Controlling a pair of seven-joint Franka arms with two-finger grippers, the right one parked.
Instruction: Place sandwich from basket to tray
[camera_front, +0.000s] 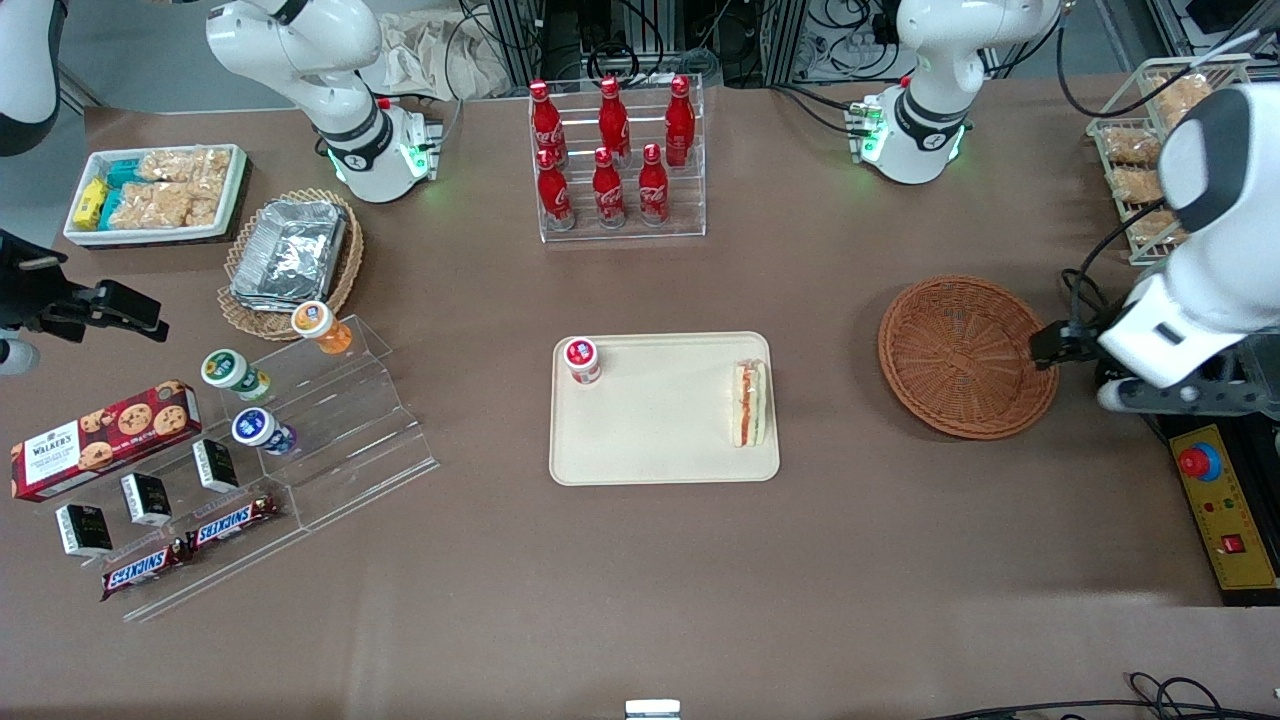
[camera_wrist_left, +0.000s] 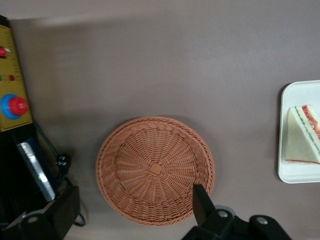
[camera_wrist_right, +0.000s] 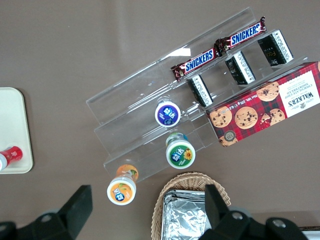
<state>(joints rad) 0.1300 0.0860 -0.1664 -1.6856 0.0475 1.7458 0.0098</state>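
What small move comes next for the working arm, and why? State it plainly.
Probably just pull the claw up and away toward its own end of the table. The sandwich already lies on the tray, the basket is empty, and the claw sits open over the basket's rim holding nothing, so nothing seems left to pick.
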